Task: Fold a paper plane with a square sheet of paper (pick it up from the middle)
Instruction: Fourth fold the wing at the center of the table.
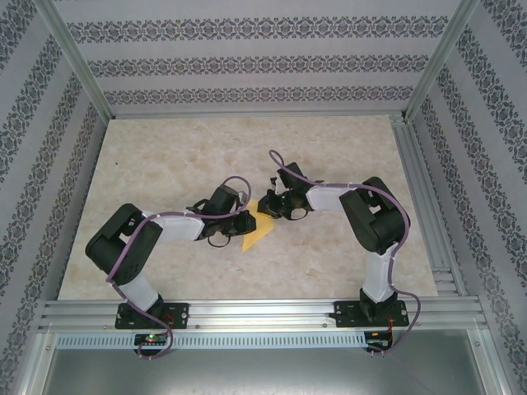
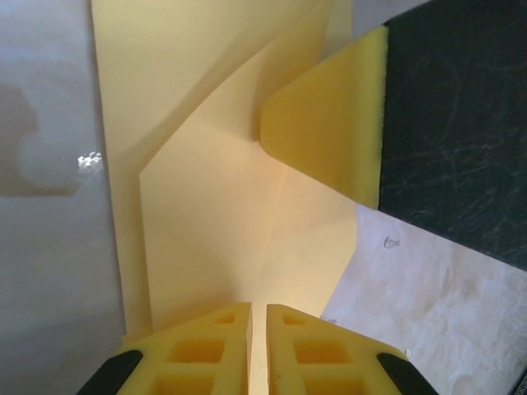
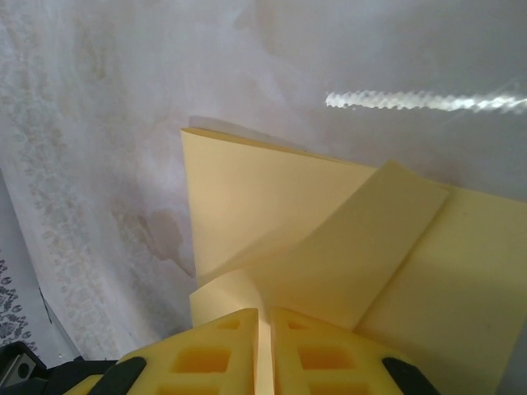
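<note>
The yellow-orange sheet of paper (image 1: 257, 234) lies folded into a pointed shape at the middle of the table, between both grippers. My left gripper (image 1: 244, 216) reaches it from the left. In the left wrist view its jaws (image 2: 258, 317) stand nearly together, with a layer of the creased paper (image 2: 214, 222) running into the narrow gap. My right gripper (image 1: 265, 206) meets it from the right. In the right wrist view its fingers stand slightly apart at a raised flap of the paper (image 3: 272, 197). One of the right gripper's yellow fingers (image 2: 329, 123) presses on the paper's far side.
The pale marble-patterned tabletop (image 1: 165, 164) lies around the paper. An aluminium frame rail (image 1: 263, 313) runs along the near edge, and patterned walls stand on three sides.
</note>
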Robot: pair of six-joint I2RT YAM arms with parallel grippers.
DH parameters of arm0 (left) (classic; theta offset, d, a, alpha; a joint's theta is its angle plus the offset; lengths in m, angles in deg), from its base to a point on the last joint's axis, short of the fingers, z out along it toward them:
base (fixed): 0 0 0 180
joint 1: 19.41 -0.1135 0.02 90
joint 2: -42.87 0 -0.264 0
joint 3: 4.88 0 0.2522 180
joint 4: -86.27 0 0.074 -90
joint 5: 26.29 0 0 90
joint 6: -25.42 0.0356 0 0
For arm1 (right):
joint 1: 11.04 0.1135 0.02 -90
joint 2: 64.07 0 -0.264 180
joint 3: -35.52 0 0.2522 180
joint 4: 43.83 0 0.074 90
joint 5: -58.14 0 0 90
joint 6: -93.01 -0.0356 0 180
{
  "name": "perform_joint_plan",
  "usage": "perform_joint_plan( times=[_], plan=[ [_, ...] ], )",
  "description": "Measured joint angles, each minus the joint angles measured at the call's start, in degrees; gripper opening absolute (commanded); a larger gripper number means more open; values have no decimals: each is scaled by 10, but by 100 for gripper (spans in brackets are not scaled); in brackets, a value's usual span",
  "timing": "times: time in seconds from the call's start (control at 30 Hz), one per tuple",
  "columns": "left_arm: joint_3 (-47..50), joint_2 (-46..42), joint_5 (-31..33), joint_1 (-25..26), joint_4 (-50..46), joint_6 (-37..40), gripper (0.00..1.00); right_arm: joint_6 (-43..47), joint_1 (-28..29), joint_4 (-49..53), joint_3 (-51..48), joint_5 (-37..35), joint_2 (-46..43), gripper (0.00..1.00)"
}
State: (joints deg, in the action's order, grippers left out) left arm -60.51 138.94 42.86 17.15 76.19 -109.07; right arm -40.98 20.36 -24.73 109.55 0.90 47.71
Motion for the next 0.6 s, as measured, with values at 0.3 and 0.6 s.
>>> perform_joint_plan(
  times=[0.3,0.6],
  plan=[
    [0,1,-7,0,13,0,14,6,0,2,13,3,14,13],
    [5,9,28,0,-7,-8,5,27,-5,15,17,3,6,15]
  ],
)
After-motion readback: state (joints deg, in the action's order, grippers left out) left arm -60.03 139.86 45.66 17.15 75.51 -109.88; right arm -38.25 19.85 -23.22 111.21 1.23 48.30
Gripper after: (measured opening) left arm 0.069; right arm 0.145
